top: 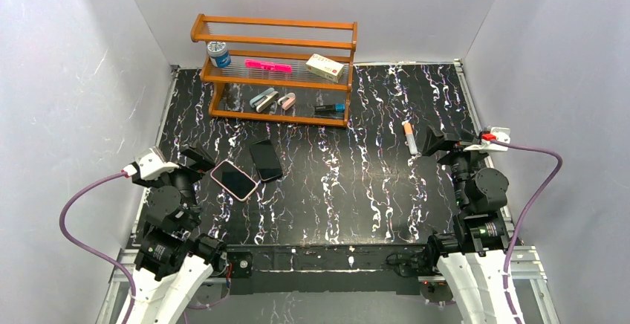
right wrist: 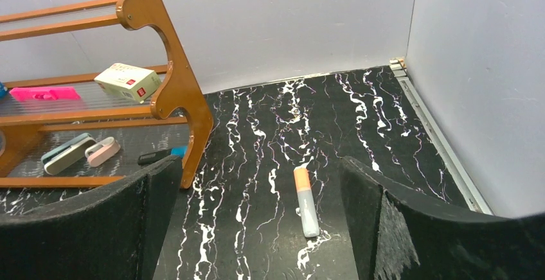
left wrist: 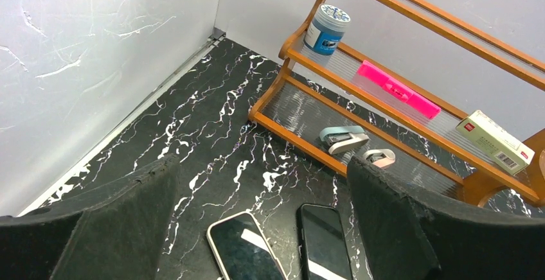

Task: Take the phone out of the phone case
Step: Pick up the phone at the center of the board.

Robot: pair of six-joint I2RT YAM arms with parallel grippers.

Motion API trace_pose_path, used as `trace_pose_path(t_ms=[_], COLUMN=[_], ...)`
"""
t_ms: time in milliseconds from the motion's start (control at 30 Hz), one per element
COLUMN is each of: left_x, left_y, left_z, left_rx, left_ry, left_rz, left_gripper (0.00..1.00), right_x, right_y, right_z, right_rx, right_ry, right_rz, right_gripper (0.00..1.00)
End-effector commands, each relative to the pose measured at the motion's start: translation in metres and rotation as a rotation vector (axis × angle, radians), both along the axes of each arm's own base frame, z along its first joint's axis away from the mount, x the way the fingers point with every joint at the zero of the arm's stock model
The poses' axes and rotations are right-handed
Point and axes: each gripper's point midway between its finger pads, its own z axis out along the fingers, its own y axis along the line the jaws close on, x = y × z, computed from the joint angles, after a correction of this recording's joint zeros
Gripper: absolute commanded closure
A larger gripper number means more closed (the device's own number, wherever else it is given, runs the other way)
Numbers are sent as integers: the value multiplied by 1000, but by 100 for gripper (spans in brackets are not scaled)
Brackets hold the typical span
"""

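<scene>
A phone in a pale pink case (top: 234, 180) lies screen up on the black marbled table, left of centre. A second, all-black phone (top: 266, 160) lies just to its right; whether it has a case I cannot tell. In the left wrist view the cased phone (left wrist: 247, 249) and the black phone (left wrist: 324, 241) lie side by side below the open fingers. My left gripper (top: 195, 159) (left wrist: 260, 180) is open and empty, just left of the pink-cased phone. At the table's right side my right gripper (top: 440, 143) (right wrist: 260, 174) stands open and empty, far from both phones.
A wooden rack (top: 276, 79) stands at the back with a tin (top: 218, 54), a flat pink strip (top: 268, 65), a box (top: 325, 66) and small staplers on it. An orange-capped grey marker (top: 409, 137) (right wrist: 306, 210) lies ahead of my right gripper. White walls enclose the table.
</scene>
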Motion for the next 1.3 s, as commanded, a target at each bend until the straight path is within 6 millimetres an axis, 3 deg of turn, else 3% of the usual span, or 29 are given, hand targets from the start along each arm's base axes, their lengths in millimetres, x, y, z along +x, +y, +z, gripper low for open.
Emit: trace_pose_path(t_ms=[0, 133, 233, 367, 567, 667, 1067, 1267], left_x=[-1, 4, 11, 24, 34, 40, 51, 55], left_y=[1, -6, -14, -35, -27, -38, -67, -63], left_z=[13, 11, 6, -12, -43, -55, -155, -204], left_rx=[-27, -44, -39, 18, -14, 0, -116, -158], left_ry=[-32, -8, 40, 163, 373, 463, 754, 894], left_rz=[3, -22, -46, -145, -12, -47, -26, 127], left_gripper=[2, 2, 2, 2, 2, 2, 2, 2], right_x=[-5, -4, 2, 11, 10, 8, 6, -1], right_y=[3, 9, 16, 24, 36, 41, 42, 42], right_z=[29, 28, 14, 1, -7, -11, -23, -21], right_rx=[18, 49, 89, 131, 139, 141, 136, 133], right_ry=[-67, -43, 42, 133, 158, 141, 141, 113], right_rz=[16, 46, 72, 95, 160, 193, 200, 197], right_gripper=[1, 1, 1, 1, 1, 1, 1, 1])
